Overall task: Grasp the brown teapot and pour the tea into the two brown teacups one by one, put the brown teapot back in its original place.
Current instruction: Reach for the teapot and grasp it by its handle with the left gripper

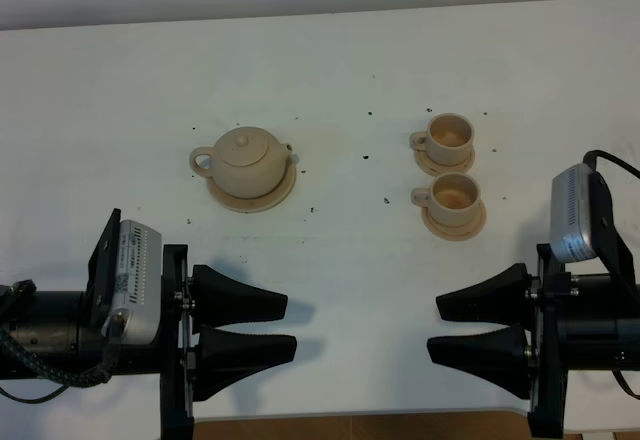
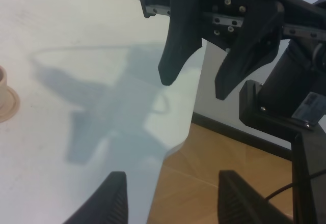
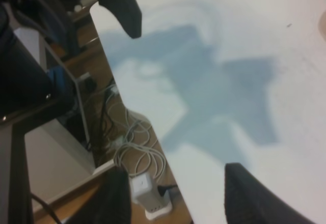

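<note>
The brown teapot (image 1: 248, 159) stands upright with its lid on, on its wide round saucer (image 1: 284, 193), left of the table's middle. The two brown teacups stand on their small saucers right of the middle: the far cup (image 1: 449, 135) and the near cup (image 1: 454, 195). My left gripper (image 1: 291, 326) is open and empty at the front left, well short of the teapot. My right gripper (image 1: 433, 329) is open and empty at the front right, facing the left one. In the left wrist view the rim of a cup saucer (image 2: 6, 102) shows at the edge.
Small dark specks lie scattered on the white table (image 1: 340, 260). Both grippers hover near the table's front edge (image 1: 400, 418). Beyond that edge the right wrist view shows cables and a power strip (image 3: 147, 198) on the wooden floor (image 2: 214, 158).
</note>
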Robot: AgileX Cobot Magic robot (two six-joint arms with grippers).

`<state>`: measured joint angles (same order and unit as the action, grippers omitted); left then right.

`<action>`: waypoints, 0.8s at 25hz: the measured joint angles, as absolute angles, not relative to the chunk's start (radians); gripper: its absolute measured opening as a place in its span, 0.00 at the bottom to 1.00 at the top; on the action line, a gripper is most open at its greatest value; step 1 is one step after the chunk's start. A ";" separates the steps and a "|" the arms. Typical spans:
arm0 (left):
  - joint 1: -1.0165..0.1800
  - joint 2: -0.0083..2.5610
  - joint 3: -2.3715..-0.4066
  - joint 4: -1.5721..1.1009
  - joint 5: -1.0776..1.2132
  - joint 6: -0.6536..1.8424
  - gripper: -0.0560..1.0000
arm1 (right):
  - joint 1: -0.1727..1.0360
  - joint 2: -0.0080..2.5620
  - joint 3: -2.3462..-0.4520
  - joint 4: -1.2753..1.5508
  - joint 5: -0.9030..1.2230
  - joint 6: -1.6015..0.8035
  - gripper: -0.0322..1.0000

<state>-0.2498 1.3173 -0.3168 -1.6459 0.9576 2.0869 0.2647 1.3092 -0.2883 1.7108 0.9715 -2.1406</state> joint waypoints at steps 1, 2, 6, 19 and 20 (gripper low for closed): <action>-0.250 1.317 -0.317 -1.646 0.958 2.087 0.44 | 0.265 1.309 -0.288 1.720 0.973 -2.141 0.46; -0.250 1.317 -0.317 -1.647 0.958 2.087 0.44 | 0.265 1.309 -0.288 1.738 0.975 -2.141 0.46; -0.250 1.317 -0.317 -1.647 0.932 2.068 0.44 | 0.265 1.310 -0.295 1.772 0.967 -2.141 0.46; -0.250 1.254 -0.570 -1.252 0.604 1.352 0.44 | 0.265 1.314 -0.497 1.679 0.735 -1.878 0.46; -0.250 1.254 -0.601 -1.179 0.594 1.257 0.44 | 0.265 1.315 -0.524 1.646 0.717 -1.822 0.46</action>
